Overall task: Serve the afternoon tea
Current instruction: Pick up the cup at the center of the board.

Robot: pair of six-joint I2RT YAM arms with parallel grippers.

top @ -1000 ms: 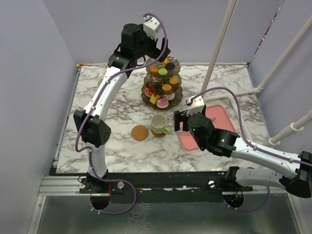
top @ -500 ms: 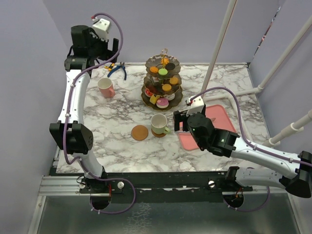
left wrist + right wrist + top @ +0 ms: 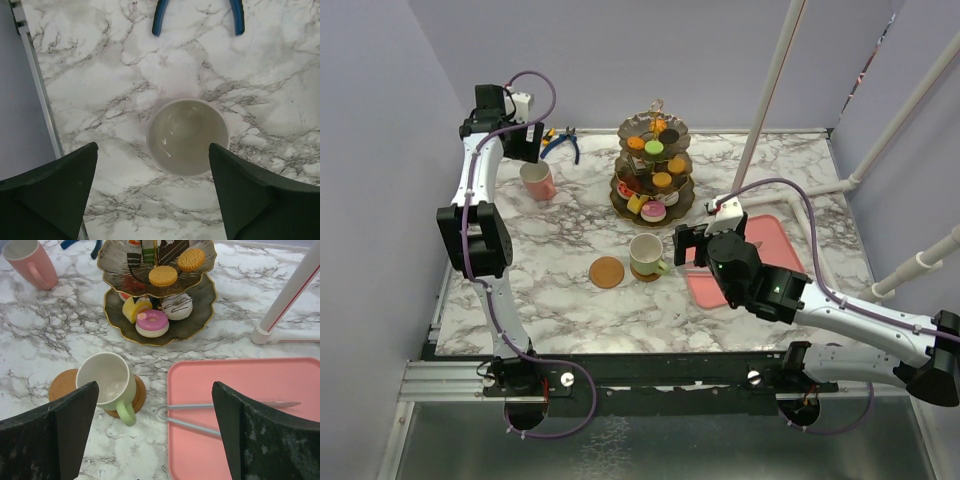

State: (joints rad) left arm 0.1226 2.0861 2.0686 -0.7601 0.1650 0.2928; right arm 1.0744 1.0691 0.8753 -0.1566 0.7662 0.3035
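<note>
Left end effector [image 3: 152, 145], fingers spread wide, hangs over the pink ceramic mug [image 3: 537, 181], which stands upright at the upper left of the marble desk [image 3: 560, 300]. Blue-handled pliers [image 3: 561, 143] lie just beyond it. At centre, one round brown coaster [image 3: 607, 272] lies bare, and the pale-green mug [image 3: 645, 253] sits on a second brown coaster [image 3: 137, 395]. Behind them rises the dark three-tier scalloped stand [image 3: 202, 300], loaded with toy pastries [image 3: 152, 322]. Right end effector [image 3: 154, 385], also spread and gripping nothing, hovers between the green mug and the flat pink tray [image 3: 770, 240].
</note>
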